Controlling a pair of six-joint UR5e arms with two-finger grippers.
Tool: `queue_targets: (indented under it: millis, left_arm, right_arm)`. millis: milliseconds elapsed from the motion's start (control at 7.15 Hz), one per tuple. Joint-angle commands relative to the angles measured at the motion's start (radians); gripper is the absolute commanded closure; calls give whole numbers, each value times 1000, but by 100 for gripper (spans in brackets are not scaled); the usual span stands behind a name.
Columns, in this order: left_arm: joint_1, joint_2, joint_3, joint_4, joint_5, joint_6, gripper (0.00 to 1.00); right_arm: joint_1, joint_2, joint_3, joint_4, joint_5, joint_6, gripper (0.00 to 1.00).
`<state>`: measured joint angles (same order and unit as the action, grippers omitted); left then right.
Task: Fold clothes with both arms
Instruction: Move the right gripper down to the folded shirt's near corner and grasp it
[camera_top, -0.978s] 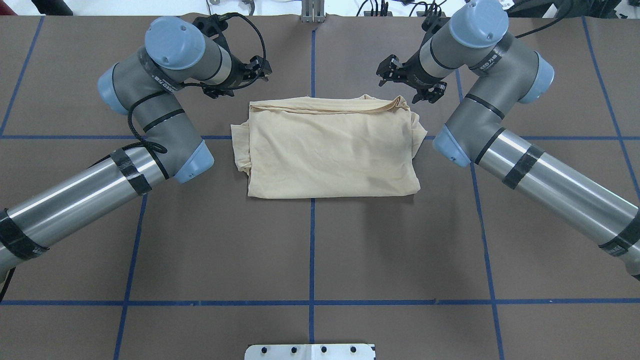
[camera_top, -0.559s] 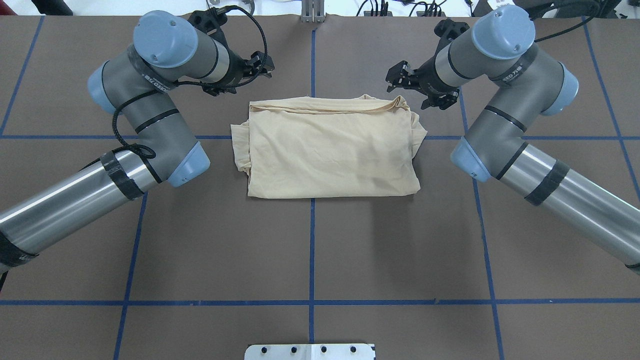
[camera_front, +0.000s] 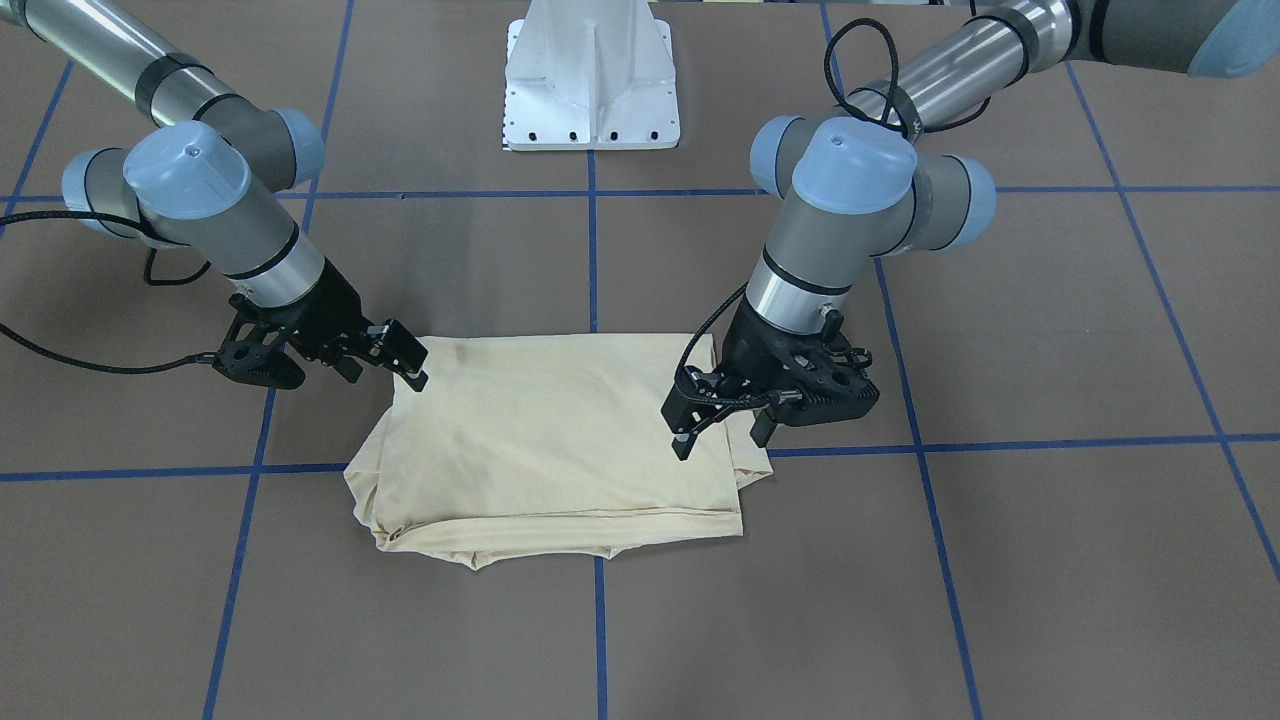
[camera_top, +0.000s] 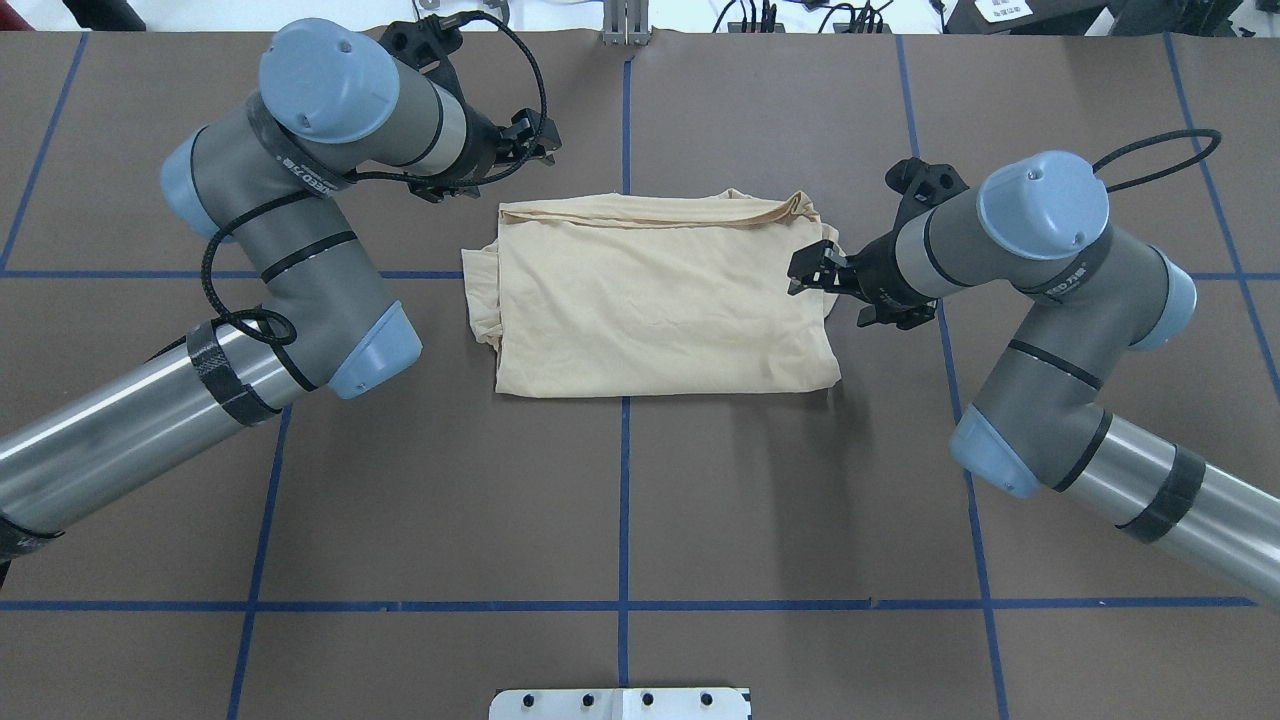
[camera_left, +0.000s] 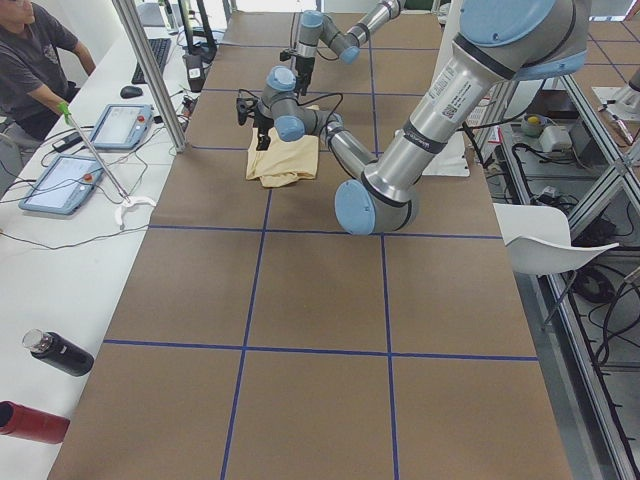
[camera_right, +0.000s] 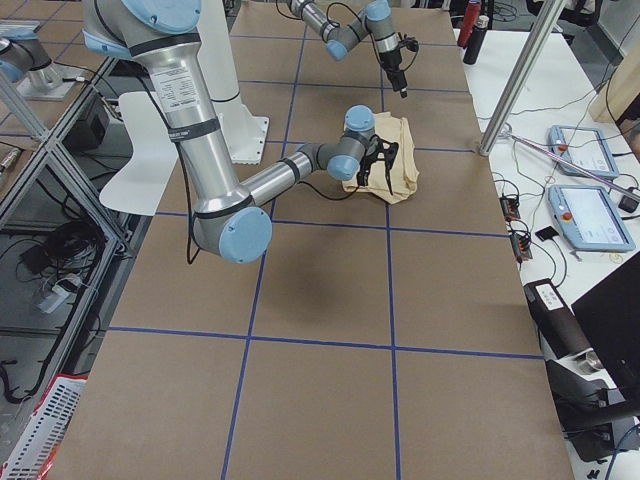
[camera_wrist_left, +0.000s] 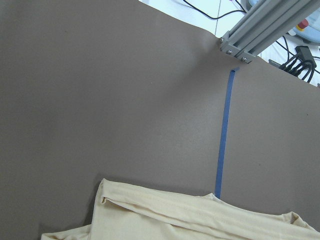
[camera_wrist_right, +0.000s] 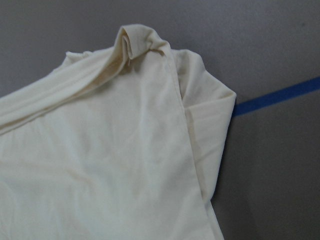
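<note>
T-shirt (camera_front: 560, 440), folded into a cream rectangle, lies centred on the table (camera_front: 1000, 560). Front view: left gripper (camera_front: 718, 445) and right gripper (camera_front: 388, 372) hover empty, jaws parted. Overhead: the right gripper meets the shirt's right edge. Both should probably pinch all layers at matching corners.

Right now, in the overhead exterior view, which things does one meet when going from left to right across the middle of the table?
left arm → T-shirt → right end effector, at the shirt's right edge → right arm

Plain cream-yellow T-shirt (camera_top: 660, 300) on a brown table (camera_top: 620, 500) gridded with blue tape lines (camera_top: 622, 520).
</note>
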<state>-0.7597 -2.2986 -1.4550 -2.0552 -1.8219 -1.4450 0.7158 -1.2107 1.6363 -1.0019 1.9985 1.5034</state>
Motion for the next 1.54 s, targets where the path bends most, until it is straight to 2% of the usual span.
queue_targets:
  millis: [0, 699, 839, 978, 1258, 1398]
  left_arm:
    - [3, 10, -2, 1, 3, 1, 1]
    - [3, 18, 1, 0, 3, 5, 1]
    - [5, 22, 1, 0, 3, 8, 1]
    - [6, 33, 1, -3, 3, 9, 1]
    - [6, 34, 1, -3, 3, 9, 1]
    - [6, 34, 1, -2, 4, 9, 1]
  right_arm:
    - [-59, -16, -7, -6, -20, 9, 0]
    - [-85, -21, -18, -8, -17, 8, 2]
    - [-85, -21, -18, -9, -15, 8, 12]
    - [-84, -18, -18, -9, -14, 9, 33]
    - [-84, -15, -16, -9, -12, 9, 97]
    - [-82, -16, -16, -9, -7, 8, 100]
